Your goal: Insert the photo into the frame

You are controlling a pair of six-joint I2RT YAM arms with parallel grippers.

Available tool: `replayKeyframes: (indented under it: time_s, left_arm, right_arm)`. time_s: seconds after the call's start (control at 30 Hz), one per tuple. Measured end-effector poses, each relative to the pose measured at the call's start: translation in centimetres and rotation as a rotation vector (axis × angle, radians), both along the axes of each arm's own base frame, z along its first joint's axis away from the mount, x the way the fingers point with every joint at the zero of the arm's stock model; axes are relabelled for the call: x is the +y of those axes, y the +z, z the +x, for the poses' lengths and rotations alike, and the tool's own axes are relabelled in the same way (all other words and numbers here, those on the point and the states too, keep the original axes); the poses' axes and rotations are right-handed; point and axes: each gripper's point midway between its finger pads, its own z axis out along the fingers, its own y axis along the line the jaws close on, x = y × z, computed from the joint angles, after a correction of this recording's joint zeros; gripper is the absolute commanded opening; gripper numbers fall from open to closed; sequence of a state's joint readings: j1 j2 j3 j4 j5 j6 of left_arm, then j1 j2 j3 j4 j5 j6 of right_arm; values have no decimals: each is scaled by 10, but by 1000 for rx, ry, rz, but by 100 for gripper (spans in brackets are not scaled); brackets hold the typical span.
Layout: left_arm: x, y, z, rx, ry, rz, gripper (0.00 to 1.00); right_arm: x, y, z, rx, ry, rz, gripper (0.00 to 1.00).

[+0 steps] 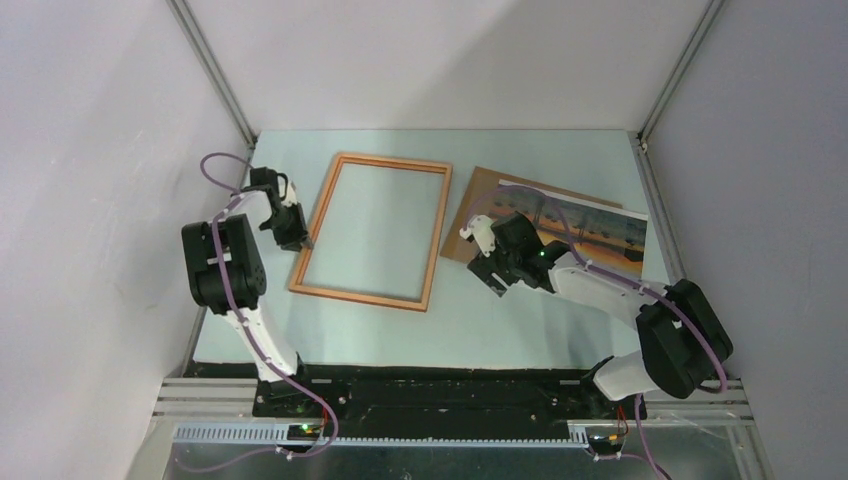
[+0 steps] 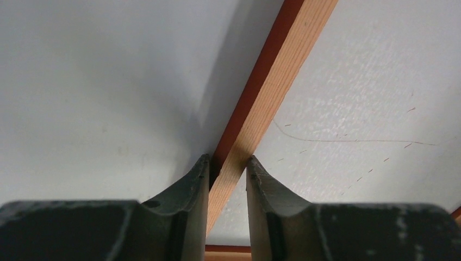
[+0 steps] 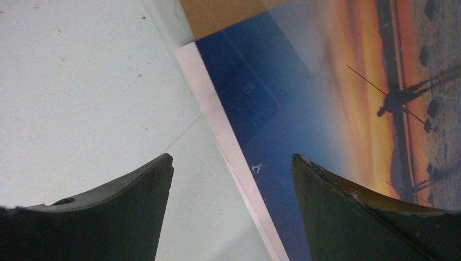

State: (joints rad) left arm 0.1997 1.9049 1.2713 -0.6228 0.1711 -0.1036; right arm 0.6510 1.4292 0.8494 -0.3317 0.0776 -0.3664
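The frame (image 1: pixel 438 235) lies flat on the table left of centre, a thin orange-brown wooden rectangle. My left gripper (image 1: pixel 300 243) is at the lower part of its left rail. In the left wrist view the fingers (image 2: pixel 228 163) are closed on that rail (image 2: pixel 277 76), one on each side. The photo (image 1: pixel 600 228), a sunset print, lies at the right, partly on a brown backing board (image 1: pixel 480 195). My right gripper (image 1: pixel 497 268) hangs open over the photo's left end. In the right wrist view the photo's (image 3: pixel 304 92) white border runs between the open fingers (image 3: pixel 232 160), which hold nothing.
The backing board (image 3: pixel 217 13) sticks out from under the photo's far left corner. Grey walls and metal posts enclose the table on the left, back and right. Both arm bases stand at the near edge.
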Motion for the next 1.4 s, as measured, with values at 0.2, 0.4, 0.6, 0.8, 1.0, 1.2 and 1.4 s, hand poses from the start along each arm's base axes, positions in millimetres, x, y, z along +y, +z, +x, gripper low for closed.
replayKeyframes:
  time_s: [0.2, 0.4, 0.6, 0.8, 1.0, 1.2, 1.4]
  left_arm:
    - [11, 0, -14, 13, 42, -21, 0]
    - [20, 0, -23, 24, 64, -23, 18]
    - [23, 0, -25, 26, 51, -13, 42]
    - [31, 1, -31, 56, 52, 13, 65]
    - [32, 3, -35, 75, 40, 21, 86]
    - [28, 21, -36, 42, 25, 15, 92]
    - [16, 62, -30, -75, -17, 30, 93]
  right_arm:
    - [-15, 9, 10, -19, -53, 21, 84]
    - [-32, 18, 18, -22, -100, 60, 85]
    - [-39, 22, 9, 11, -99, 81, 86]
    - [-44, 23, -2, 39, -77, 70, 96]
    - [-50, 13, -12, 52, -47, 23, 99]
    - [-58, -8, -20, 86, -16, -61, 99]
    - [-59, -33, -16, 118, 13, -141, 98]
